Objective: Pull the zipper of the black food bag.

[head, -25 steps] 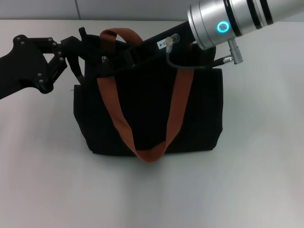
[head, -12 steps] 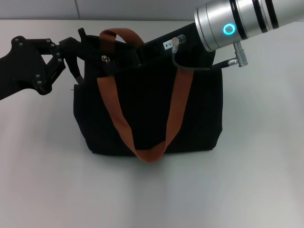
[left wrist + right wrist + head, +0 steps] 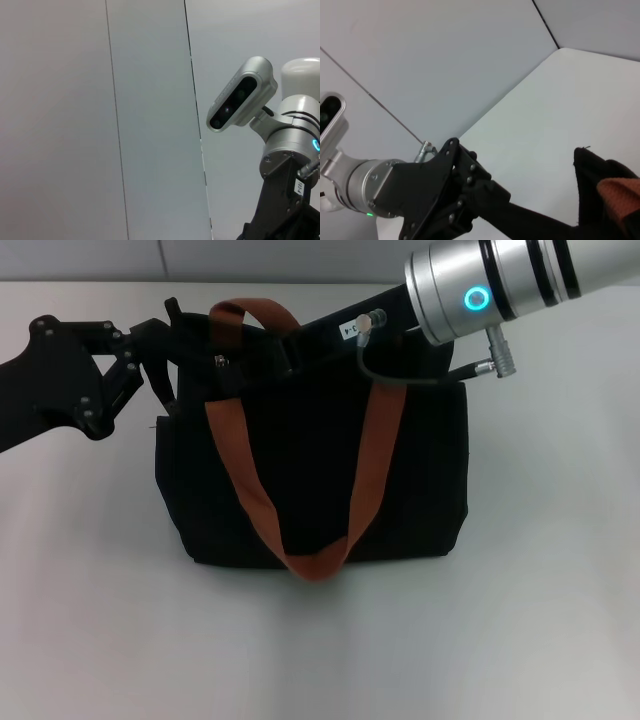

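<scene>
You have the black food bag (image 3: pixel 310 470) standing upright in the middle of the white bench (image 3: pixel 540 620), its orange-brown strap (image 3: pixel 300 480) hanging in a loop down the front face. Your left gripper (image 3: pixel 170 350) sits at the bag's top left corner, its dark fingers closed on the black fabric edge there. A small silver piece (image 3: pixel 219 362) shows just beside it on the top edge; you can't tell for sure that it is the zipper pull. Your right gripper reaches in over the bag's top from the right, behind the silver wrist (image 3: pixel 480 290), and you cannot tell whether it is open or closed, since the bag and strap hide it
</scene>
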Controlling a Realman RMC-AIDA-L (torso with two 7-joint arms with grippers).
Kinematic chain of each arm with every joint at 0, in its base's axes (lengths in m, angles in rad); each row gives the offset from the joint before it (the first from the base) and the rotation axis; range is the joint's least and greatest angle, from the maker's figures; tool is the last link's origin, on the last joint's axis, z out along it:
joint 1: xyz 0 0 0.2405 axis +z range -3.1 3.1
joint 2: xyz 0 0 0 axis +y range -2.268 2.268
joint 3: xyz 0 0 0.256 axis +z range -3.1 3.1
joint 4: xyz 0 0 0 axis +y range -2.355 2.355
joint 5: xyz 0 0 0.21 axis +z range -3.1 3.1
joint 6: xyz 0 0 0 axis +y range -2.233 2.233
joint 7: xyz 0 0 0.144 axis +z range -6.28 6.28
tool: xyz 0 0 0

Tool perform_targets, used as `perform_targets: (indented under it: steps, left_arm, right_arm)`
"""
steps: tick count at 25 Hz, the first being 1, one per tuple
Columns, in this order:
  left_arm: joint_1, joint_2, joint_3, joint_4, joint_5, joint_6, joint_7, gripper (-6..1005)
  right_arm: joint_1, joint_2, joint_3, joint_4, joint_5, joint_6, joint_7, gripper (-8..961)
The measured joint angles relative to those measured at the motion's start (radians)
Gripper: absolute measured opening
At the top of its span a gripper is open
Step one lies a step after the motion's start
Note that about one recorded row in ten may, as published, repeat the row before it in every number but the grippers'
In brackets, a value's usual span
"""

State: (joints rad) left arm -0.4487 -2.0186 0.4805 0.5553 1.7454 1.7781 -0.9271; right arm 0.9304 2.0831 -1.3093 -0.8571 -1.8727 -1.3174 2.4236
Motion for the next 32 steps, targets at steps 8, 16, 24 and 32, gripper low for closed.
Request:
perform_targets:
  steps: [8,16,24,32]
  left_arm:
    - [0.0,0.0,0.001,0.0,0.0,0.004,0.0,65]
    - [0.003,0.0,-0.004,0.0,0.0,0.016,-0.003,66]
    - [0.004,0.0,-0.005,0.0,0.0,0.02,-0.004,67]
    - [0.0,0.0,-0.005,0.0,0.0,0.024,-0.001,68]
  right_arm:
    - [0.007,0.001,-0.002,0.0,-0.001,0.005,0.0,148]
    - [0.007,0.002,0.005,0.0,0.001,-0.002,0.005,76]
    - [0.016,0.001,0.009,0.034,0.003,-0.002,0.006,126]
    - [0.025,0.0,0.01,0.045,0.012,-0.003,0.01,277]
